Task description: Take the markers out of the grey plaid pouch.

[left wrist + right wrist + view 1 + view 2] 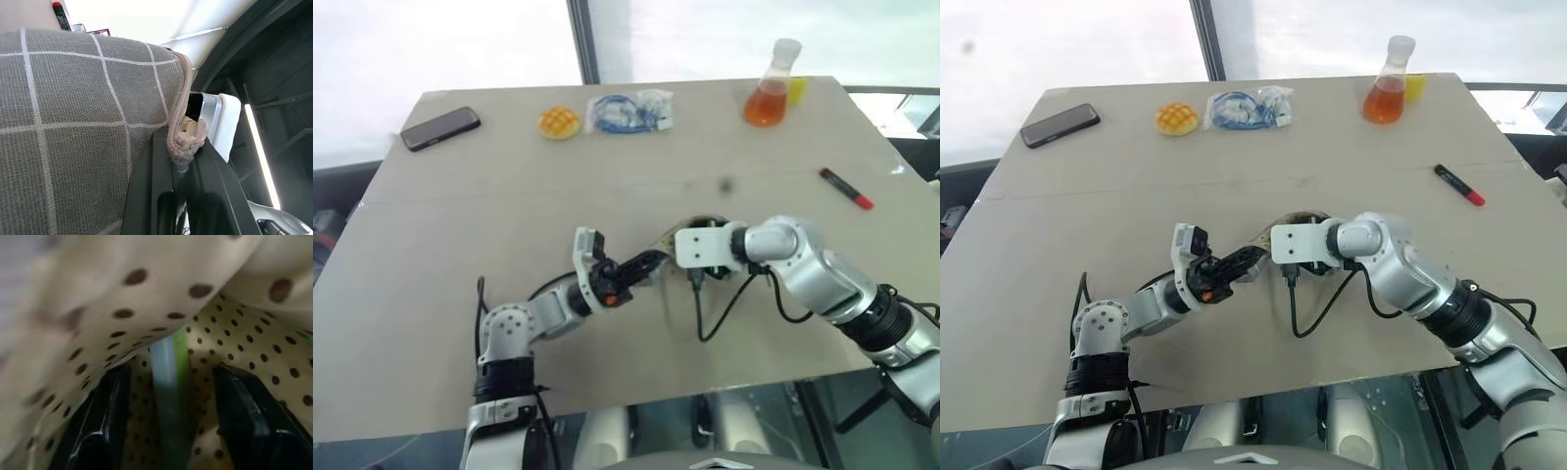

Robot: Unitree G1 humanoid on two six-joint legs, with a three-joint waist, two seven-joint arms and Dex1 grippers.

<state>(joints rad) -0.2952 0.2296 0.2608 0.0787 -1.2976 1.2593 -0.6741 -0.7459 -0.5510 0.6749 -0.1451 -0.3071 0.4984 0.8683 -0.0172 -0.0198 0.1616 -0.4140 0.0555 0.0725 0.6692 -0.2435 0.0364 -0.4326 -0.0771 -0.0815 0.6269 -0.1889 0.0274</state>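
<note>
While the left hand [183, 196] pinches the grey plaid pouch's [73, 122] cord, the right hand [171, 421] (fingers spread) straddles the green marker [168, 382] inside.

Inside the grey plaid pouch [73, 122], the dotted lining [254, 342] is crowding the right gripper [168, 382] from above and both sides, leaving open room only around the green marker [168, 377] lying between its spread fingers. The left gripper [183, 161], pinching the zipper cord [183, 142], is blocking the pouch's near end, while the tabletop [509, 196] around both arms is lying bare.

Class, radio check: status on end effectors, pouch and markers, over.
Left end effector shut on pouch edge. Right end effector open inside pouch, straddling green marker. Red marker already out on table. Nothing blocking.
</note>
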